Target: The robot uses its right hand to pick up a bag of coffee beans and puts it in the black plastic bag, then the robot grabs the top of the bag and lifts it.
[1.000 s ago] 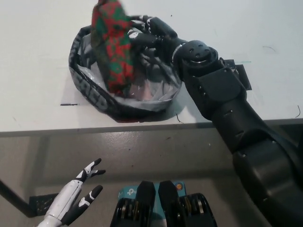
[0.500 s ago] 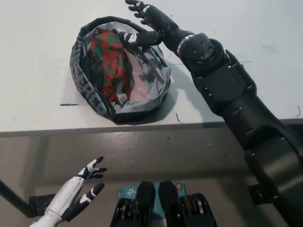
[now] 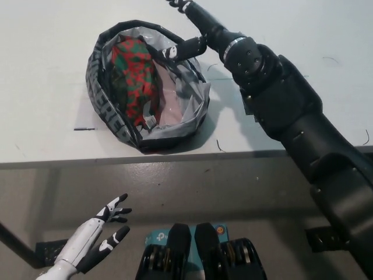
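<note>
The coffee bean bag, red and green patterned, lies inside the black plastic bag, whose rim is rolled down on the white table. My black right hand is open above the bag's far right rim, its fingers spread, one lower finger close over the rim; the upper fingertips run out of the picture's top. It holds nothing. My white left hand rests open below the table's front edge at the lower left.
The table's front edge runs across the picture's middle, with grey floor below. A small dark mark lies on the table left of the bag.
The right hand let go of the coffee bag, which dropped to lie inside the black bag. The hand then opened and drew up and away. The left hand barely moved.
</note>
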